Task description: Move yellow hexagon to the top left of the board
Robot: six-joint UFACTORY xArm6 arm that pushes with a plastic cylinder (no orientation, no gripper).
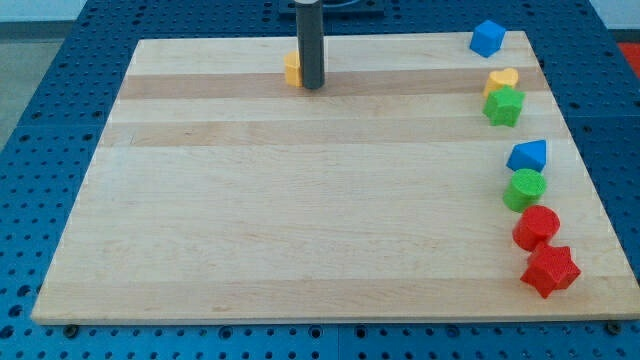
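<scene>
my tip [313,85] touching right side of yellow hexagon [291,69] | no pincer, plain rod, holds nothing | hexagon at board [300,220] top edge, left of centre | left: push further toward top-left corner

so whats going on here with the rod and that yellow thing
A dark rod is pushing a small yellow hexagon block across a wooden board. My tip sits right against the block's right side, near the view's top, left of centre. The block is not yet in the top left corner. The other coloured blocks line the board's right edge, untouched.
</scene>
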